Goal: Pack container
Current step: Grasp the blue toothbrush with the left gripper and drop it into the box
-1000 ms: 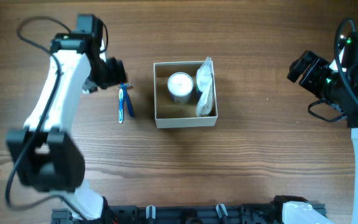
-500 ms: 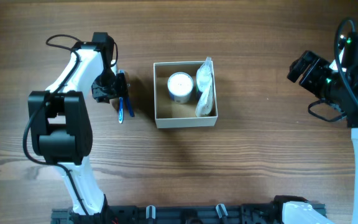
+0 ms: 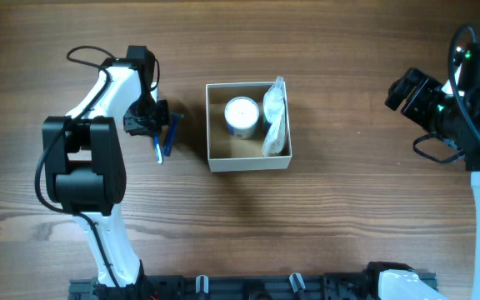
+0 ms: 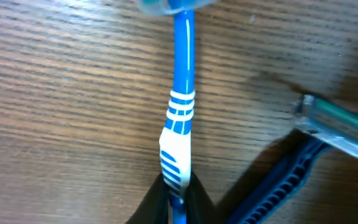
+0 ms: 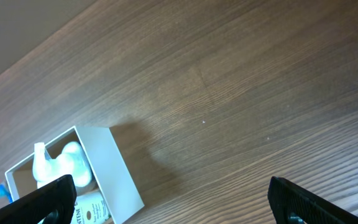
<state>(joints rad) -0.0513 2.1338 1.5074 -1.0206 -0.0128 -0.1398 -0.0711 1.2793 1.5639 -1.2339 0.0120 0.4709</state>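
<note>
The left end effector (image 4: 176, 200) is clamped on the handle of a blue-and-white toothbrush (image 4: 183, 106) above the counter (image 4: 55, 93). The container (image 3: 250, 162) sits near, at its 3 o'clock. Well beyond that, the right end effector (image 5: 173, 208) has its fingers spread wide.

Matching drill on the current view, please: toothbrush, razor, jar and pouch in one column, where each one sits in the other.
1. toothbrush
2. razor
3. white-lidded jar
4. white pouch

a. in the container, toward its left
b. on the table, ungripped
c. clamped in the left pincer
d. in the container, along its right wall

Pairs: 1-c, 2-b, 3-a, 4-d
</note>
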